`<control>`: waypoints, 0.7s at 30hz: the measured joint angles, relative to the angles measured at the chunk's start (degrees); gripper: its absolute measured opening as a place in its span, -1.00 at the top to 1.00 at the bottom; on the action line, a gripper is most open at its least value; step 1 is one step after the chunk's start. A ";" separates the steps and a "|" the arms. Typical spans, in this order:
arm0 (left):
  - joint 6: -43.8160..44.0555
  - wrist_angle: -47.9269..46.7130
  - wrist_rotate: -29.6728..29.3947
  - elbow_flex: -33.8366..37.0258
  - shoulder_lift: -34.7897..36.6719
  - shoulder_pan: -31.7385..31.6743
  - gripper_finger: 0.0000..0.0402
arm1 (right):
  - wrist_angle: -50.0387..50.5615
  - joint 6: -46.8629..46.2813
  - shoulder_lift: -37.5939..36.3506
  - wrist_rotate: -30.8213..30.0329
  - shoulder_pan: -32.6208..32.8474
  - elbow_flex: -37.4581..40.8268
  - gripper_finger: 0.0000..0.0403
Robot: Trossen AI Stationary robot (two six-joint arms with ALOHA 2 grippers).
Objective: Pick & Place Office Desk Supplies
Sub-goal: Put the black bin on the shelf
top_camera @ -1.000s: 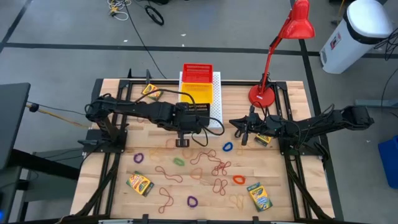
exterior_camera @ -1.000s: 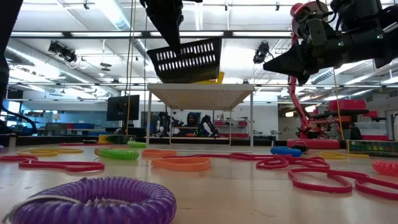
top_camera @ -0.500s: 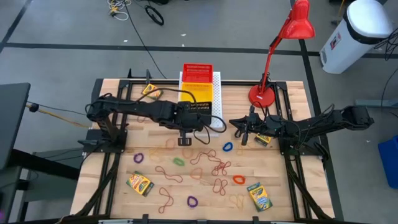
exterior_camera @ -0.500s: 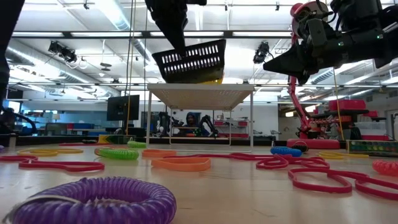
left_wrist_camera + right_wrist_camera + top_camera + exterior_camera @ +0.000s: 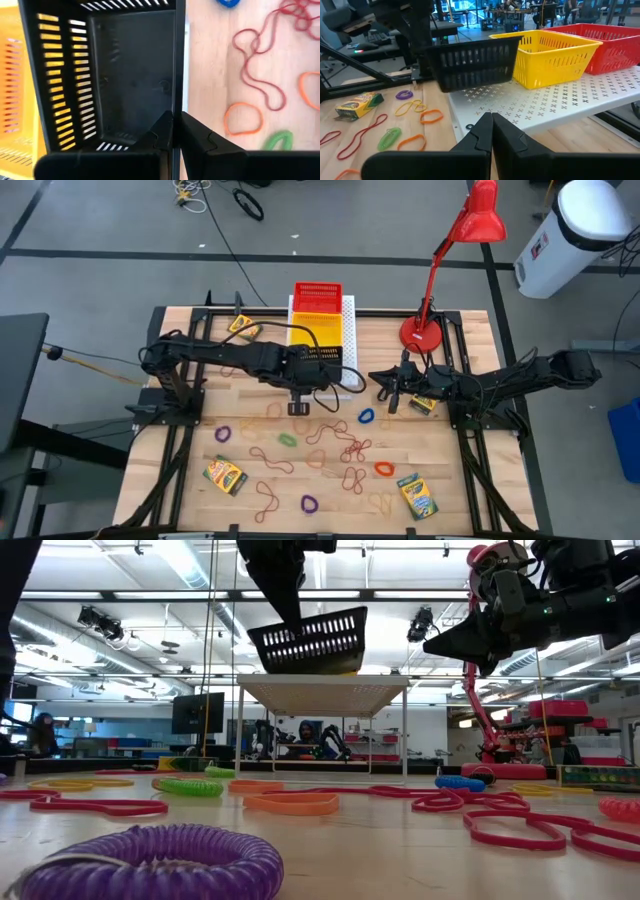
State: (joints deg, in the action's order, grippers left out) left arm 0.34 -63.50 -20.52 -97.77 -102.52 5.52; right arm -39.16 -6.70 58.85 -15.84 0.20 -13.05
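Observation:
My left gripper (image 5: 297,406) (image 5: 176,131) is shut on a black slotted basket (image 5: 322,367) (image 5: 308,640), which hangs tilted above the near end of the white perforated board (image 5: 348,310). A yellow basket (image 5: 320,330) and a red basket (image 5: 317,294) stand on that board. Crayon boxes (image 5: 225,474) (image 5: 416,496), reddish rubber bands (image 5: 340,450) and small coloured loops (image 5: 288,439) lie on the wooden table. My right gripper (image 5: 385,392) (image 5: 492,122) hovers shut at the right, holding nothing. My left gripper pinches the black basket's side wall at its rim (image 5: 175,107), one finger (image 5: 162,131) inside the basket and the other (image 5: 195,134) outside. The fingers slant down from above. The basket is lifted clear of the board and the table and hangs tilted.
A red desk lamp (image 5: 440,275) stands at the far right. Two more crayon boxes lie at the far left (image 5: 243,326) and by my right gripper (image 5: 424,404). A blue loop (image 5: 367,417) and a purple loop (image 5: 223,434) lie near the table's middle.
The black basket has drifted a little toward the table's right edge in my left gripper's hold, still lifted and tilted.

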 joint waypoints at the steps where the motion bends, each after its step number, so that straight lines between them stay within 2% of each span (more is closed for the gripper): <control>1: -0.05 0.23 0.02 -0.08 -0.25 0.00 0.86 | 0.00 0.00 0.00 0.02 -0.02 0.01 0.96; 8: -0.42 0.27 -1.02 -0.03 -0.86 0.00 0.84 | -0.02 -0.02 0.00 0.04 -0.02 0.00 0.96; 21: -0.45 0.24 -2.37 -0.01 -0.88 0.11 0.58 | -0.01 0.00 0.00 0.26 -0.01 0.00 0.96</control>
State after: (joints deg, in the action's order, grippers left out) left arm -0.11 -63.26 -22.88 -97.78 -103.39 5.63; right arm -39.17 -6.70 58.85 -15.57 0.19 -13.06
